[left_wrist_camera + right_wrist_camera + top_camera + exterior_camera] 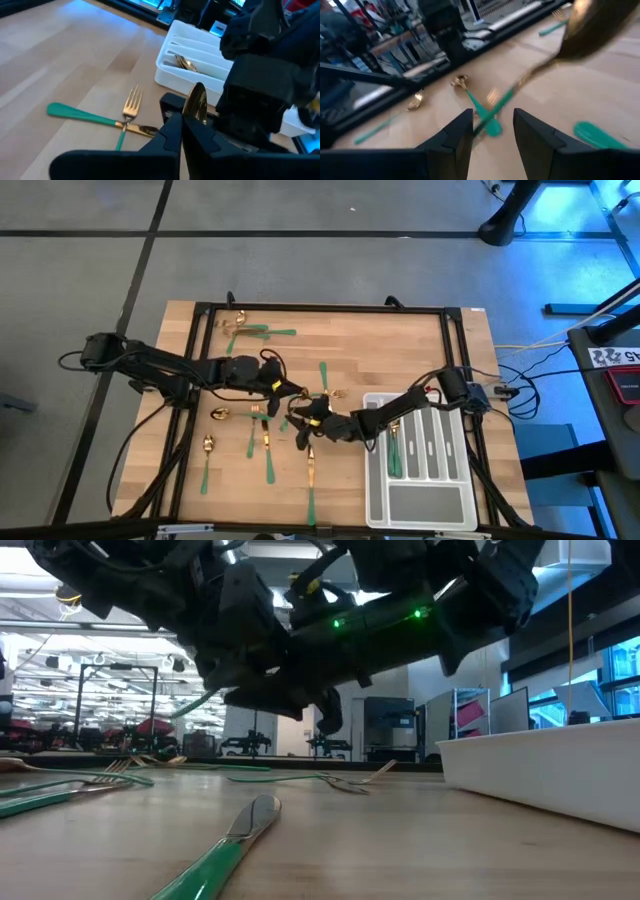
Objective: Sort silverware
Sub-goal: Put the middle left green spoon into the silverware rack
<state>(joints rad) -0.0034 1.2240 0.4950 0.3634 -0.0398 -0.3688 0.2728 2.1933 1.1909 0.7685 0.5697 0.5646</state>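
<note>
Nearest the table's front edge a knife [225,850] lies flat, gold blade pointing away, and to the right the tray [540,765] stands at the front right corner with tray spoons [185,62] in its leftmost long slot. The rest of the silverware is loose on the wood. Further in, on the left half, several pieces [265,438] lie scattered, some of them crossing. At the table's middle the two grippers meet above the wood. The left gripper [182,131] has its fingers pressed together on a spoon [197,100], whose gold bowl sticks up just past the tips. The right gripper [492,130], reaching in over the tray, faces it with fingers apart. In its wrist view a green handle lies in the gap between them, but I cannot tell whether they touch it. Under the pair a fork [131,102] lies crossed over another green-handled piece [80,113]. Beyond them, near the far left corner, a small cluster [245,330] of silverware rests together.
</note>
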